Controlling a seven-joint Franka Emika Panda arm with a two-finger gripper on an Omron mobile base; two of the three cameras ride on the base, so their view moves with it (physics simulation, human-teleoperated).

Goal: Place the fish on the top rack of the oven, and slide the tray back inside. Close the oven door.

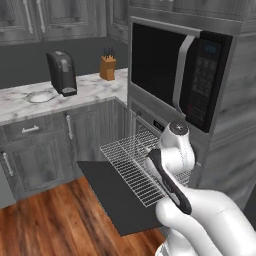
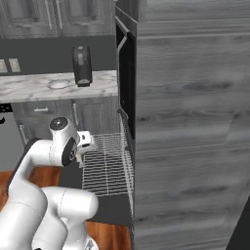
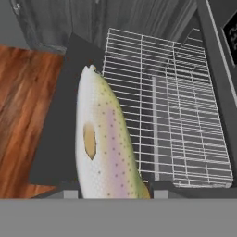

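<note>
The jaws, closed on the fish [image 3: 104, 139], seemingly hang above the pulled-out top rack [image 3: 185, 120] over the open oven door [image 1: 117, 195].

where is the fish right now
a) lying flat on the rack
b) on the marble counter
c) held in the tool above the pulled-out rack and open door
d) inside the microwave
c: in the hand view the fish rises from between the tool's tips, with the rack pulled out and the open door beneath it.
</note>
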